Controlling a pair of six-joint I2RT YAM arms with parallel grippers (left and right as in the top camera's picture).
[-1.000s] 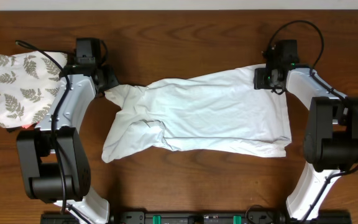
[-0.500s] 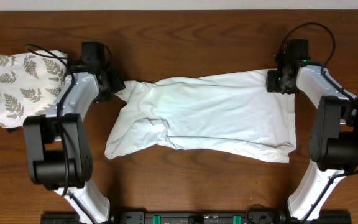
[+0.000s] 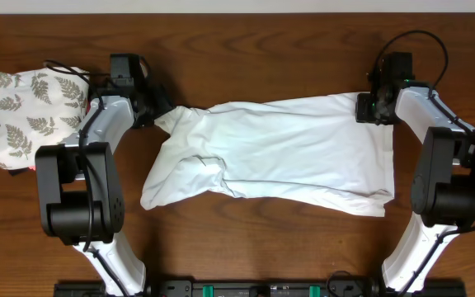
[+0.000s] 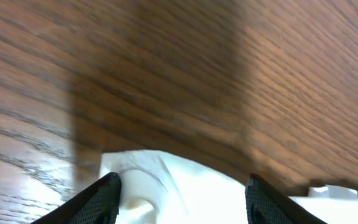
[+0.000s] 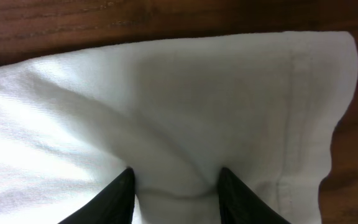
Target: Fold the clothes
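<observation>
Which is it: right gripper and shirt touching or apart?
Touching. Right wrist view: the right gripper rests on the shirt with its fingers apart.

No readable text, label, brand, number or sign in any view, none legible on the T-shirt point(image 3: 287, 153), none on the fern-print cloth point(image 3: 23, 115), none on the table point(image 3: 246, 49)

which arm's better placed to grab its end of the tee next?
Right, probably. The right gripper sits on a hem corner of the T-shirt, cloth puckered between its jaws. The left gripper stands open, only a bunched edge between its jaws.
</observation>
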